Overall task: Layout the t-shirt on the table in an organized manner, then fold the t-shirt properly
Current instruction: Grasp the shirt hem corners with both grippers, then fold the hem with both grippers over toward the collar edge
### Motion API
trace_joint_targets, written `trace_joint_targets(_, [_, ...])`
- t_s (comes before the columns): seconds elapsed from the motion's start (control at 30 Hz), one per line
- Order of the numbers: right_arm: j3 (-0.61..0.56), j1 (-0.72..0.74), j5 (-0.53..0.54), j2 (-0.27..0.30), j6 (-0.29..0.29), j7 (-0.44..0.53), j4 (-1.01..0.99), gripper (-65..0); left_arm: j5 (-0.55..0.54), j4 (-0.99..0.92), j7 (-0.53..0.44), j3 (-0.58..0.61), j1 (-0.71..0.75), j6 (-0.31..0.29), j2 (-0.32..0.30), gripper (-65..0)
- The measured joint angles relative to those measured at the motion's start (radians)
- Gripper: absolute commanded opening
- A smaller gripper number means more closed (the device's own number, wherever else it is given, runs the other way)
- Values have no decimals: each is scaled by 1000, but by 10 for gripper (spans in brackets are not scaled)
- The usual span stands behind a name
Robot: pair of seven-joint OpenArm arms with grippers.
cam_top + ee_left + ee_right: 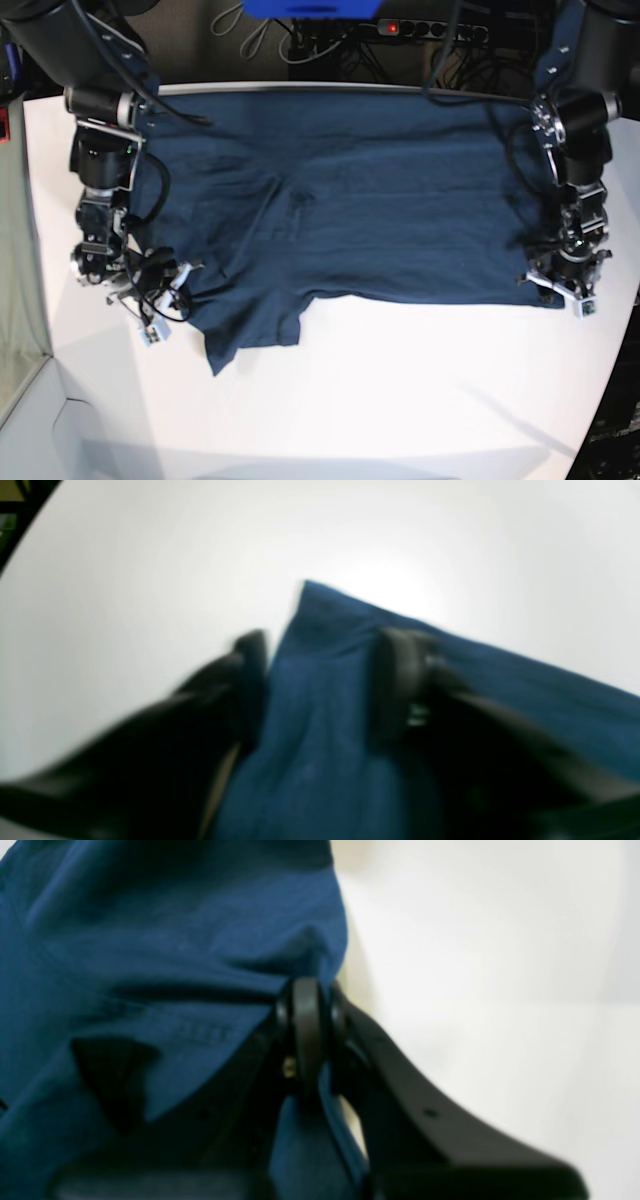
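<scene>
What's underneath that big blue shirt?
The t-shirt lies spread on the white table, which shows bare all around it. Whatever part of the tabletop sits beneath the cloth is covered, so nothing more can be seen there.

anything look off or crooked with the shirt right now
Yes. The t-shirt lies spread across the table, but one part near the right gripper hangs lower than the rest as a rumpled flap, so the near edge is uneven. Creases also run through the middle.
</scene>
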Motion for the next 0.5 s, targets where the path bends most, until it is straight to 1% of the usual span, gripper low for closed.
trace_joint_targets(0.07, [0,0,2,0,0,0,0,-650,0,0,-5,0,0,-4,5,-607])
trace_joint_targets(0.1, [0,0,2,0,0,0,0,-650,3,0,-8,0,0,-5,6,-650])
trace_joint_targets(0.13, [0,0,2,0,0,0,0,-650,7,0,-7,0,0,-4,5,-650])
trace_joint_targets(0.17, [0,0,2,0,0,0,0,-650,7,1,-7,0,0,-4,5,-632])
trace_joint_targets(0.23, [0,0,2,0,0,0,0,-650,3,4,-6,0,0,-4,5,-650])
trace_joint_targets(0.3, [3,-3,1,-1,0,-9,14,-650,3,14,2,0,2,-4,5,-647])
trace_joint_targets(0.37, [3,-14,1,-6,0,-50,63,-650,9,74,62,0,15,-1,10,-647])
trace_joint_targets(0.4, [3,-24,12,-6,0,-64,89,-650,19,112,75,-1,24,5,18,-647])
trace_joint_targets(0.5, [3,-58,43,-6,3,-79,178,-650,18,222,127,-6,45,7,45,-647])
